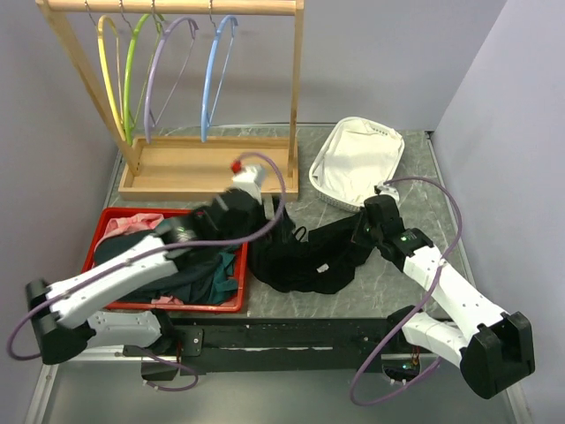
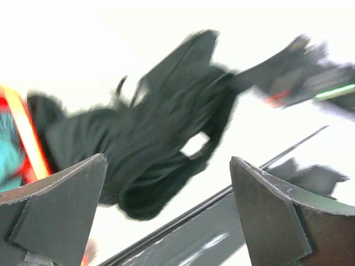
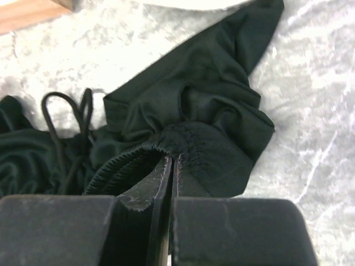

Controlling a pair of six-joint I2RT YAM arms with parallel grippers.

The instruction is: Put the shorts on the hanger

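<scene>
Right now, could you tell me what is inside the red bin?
The red bin holds a pink garment at its far left corner and a dark teal-green garment towards the near right. The left arm crosses the middle, hiding whatever lies beneath.

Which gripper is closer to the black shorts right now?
Right. The right gripper is shut on the waistband of the black shorts; the left gripper is open, hovering above their other end by the red bin.
</scene>
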